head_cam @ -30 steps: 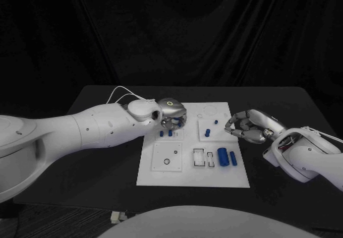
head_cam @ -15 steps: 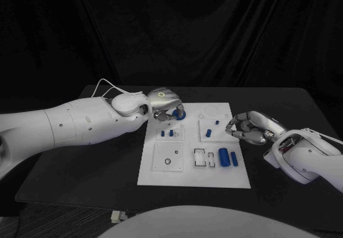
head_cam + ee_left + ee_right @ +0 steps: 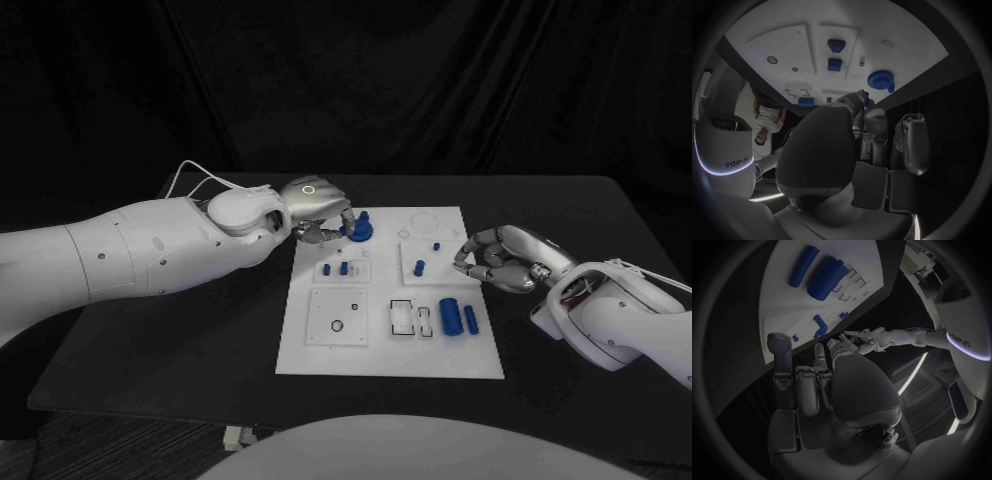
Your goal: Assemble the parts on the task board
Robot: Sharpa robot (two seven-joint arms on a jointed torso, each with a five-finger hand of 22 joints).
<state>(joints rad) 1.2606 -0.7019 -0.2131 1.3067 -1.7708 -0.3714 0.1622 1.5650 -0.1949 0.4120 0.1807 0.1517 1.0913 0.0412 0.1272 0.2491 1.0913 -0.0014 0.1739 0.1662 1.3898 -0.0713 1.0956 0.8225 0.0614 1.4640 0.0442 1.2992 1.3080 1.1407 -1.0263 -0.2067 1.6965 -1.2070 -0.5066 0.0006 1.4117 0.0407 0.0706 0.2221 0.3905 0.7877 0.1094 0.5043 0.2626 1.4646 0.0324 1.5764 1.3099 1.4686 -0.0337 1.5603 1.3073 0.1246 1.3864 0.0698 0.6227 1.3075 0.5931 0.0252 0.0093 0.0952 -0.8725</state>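
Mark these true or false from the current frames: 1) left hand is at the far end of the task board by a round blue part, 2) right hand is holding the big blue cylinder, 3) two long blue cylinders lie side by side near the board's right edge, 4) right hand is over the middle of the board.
1) True: the left hand is at the task board's far end, beside the round blue part.
2) False: the right hand is curled, apart from the big blue cylinder.
3) True: it lies beside the thinner cylinder.
4) False: it sits off the board's right edge.
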